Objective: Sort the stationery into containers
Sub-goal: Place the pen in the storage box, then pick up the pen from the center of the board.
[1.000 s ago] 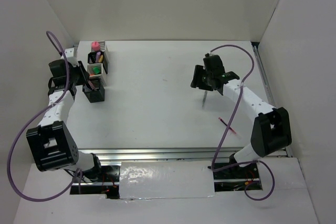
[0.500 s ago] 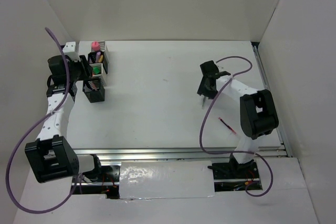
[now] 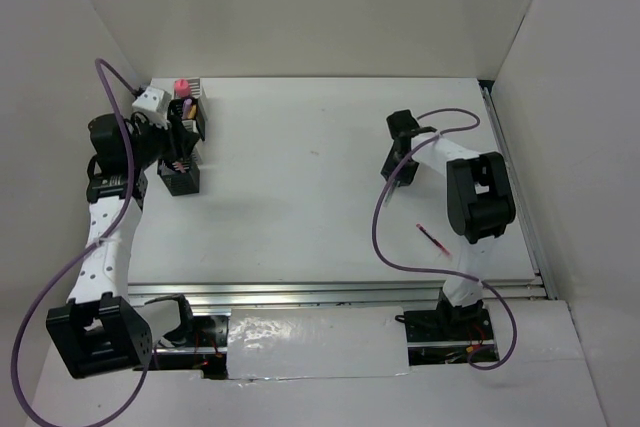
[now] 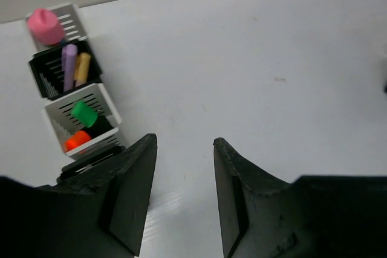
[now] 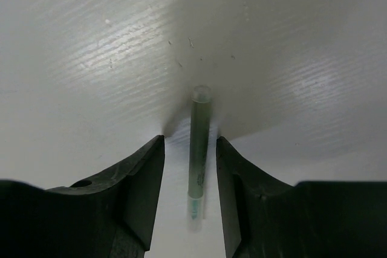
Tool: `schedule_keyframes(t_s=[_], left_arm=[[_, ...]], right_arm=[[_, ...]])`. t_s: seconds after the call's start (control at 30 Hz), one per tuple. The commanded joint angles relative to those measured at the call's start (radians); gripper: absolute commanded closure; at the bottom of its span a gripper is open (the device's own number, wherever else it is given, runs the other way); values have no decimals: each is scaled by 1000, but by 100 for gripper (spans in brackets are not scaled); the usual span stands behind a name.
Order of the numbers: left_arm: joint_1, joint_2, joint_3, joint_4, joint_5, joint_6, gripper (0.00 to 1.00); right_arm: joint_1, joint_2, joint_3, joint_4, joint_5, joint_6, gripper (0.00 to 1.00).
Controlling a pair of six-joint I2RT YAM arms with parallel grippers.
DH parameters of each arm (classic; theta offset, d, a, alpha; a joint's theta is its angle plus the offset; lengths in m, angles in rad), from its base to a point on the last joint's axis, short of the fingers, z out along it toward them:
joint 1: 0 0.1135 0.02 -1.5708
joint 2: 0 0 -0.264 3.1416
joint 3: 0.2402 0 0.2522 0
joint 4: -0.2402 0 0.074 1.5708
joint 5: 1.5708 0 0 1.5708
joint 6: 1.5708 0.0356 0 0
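Observation:
A thin grey-green pen (image 5: 198, 155) lies flat on the table between the fingers of my right gripper (image 5: 189, 140). Its jaws stand open, with a gap on each side of the pen. From above, the right gripper (image 3: 392, 169) points down at the right of the table and hides part of that pen. A red pen (image 3: 432, 238) lies nearer the front. My left gripper (image 4: 184, 143) is open and empty, over the containers (image 4: 91, 98). Those cups hold a pink marker (image 4: 46, 25), purple and yellow ones (image 4: 75, 67), and green-capped (image 4: 84, 113) and orange-capped (image 4: 75, 141) markers.
The row of mesh cups (image 3: 182, 183) stands at the far left, with the left gripper (image 3: 180, 142) over it. White walls close in the back and both sides. A metal rail (image 3: 300, 295) runs along the table's front edge.
The right arm folded down over the grey-green pen and its fingers have narrowed around it. The left gripper's fingers have spread wider, and the left wrist has shifted towards the back by the cups.

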Motion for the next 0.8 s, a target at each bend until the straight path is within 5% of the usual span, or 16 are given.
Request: schedule_keyframes(t_s=[0.0, 0.2, 0.53, 0.77], left_arm=[[-15, -61, -21, 5, 210, 131, 45], [-76, -64, 22, -110, 178, 260, 45], [-101, -61, 38, -124, 131, 285, 45], [-102, -81, 8, -124, 216, 313, 46]], right_arm=[[-1, 21, 64, -46, -5, -4, 54], [3, 51, 115, -74, 12, -12, 67], [12, 77, 145, -127, -15, -84, 71], [20, 102, 181, -163, -29, -122, 100]])
